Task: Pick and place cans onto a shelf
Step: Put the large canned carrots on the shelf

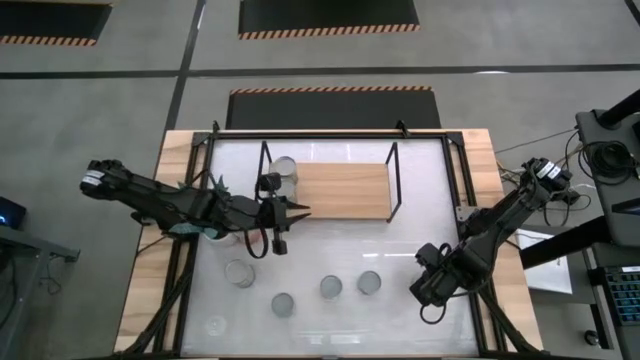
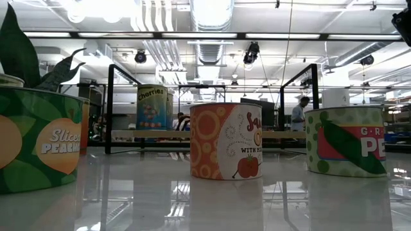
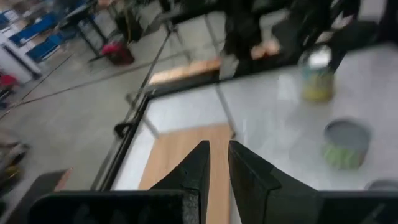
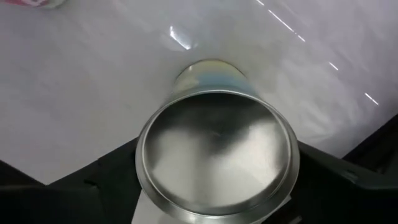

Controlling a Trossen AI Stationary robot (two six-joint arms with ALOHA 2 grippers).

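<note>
Two dark jointed arms, black cable loops, white label bands near wrists, tapered black pincer fingers point(image 3: 245, 177)
</note>
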